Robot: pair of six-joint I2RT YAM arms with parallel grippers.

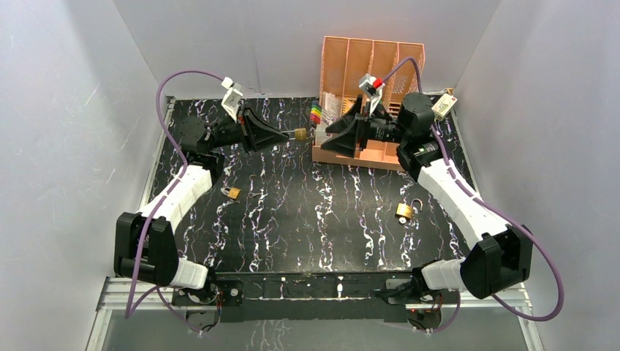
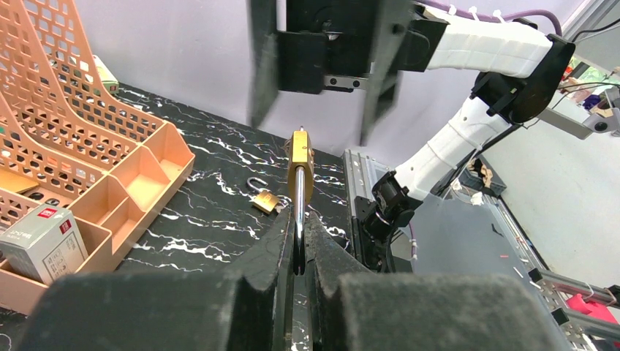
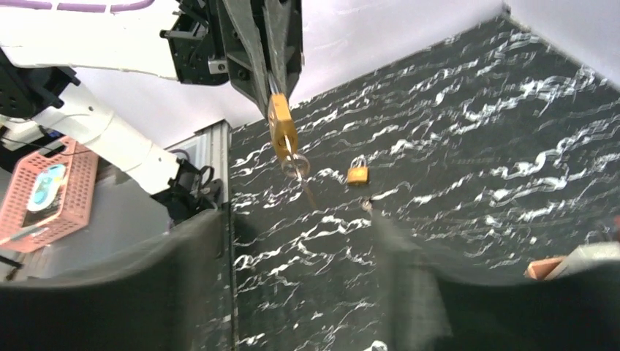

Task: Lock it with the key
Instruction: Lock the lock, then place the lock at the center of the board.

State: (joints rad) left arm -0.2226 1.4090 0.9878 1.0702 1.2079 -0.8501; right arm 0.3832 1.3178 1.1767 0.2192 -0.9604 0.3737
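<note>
Left end effector (image 2: 298,227) clenched on shackle of padlock (image 2: 300,157), held in air above table (image 1: 307,227). Key (image 3: 295,161) sticks from its base. Right end effector (image 2: 314,124) opposite, released, fingers clear of padlock. Left spare lock (image 1: 231,192) and right spare lock (image 1: 404,210) lie on table.

Right of centre at the back of your black, white-veined tabletop (image 1: 307,219) stands a peach mesh desk organizer (image 1: 343,66), with tall dividers at the back and low open trays in front. You can see a small white box with a red label (image 2: 40,234) in one front tray. A row of rainbow-coloured pieces (image 1: 316,115), too small to name, sits at the organizer's left end. Off the table, a pink mesh basket (image 3: 80,164) holds a pale item.
</note>
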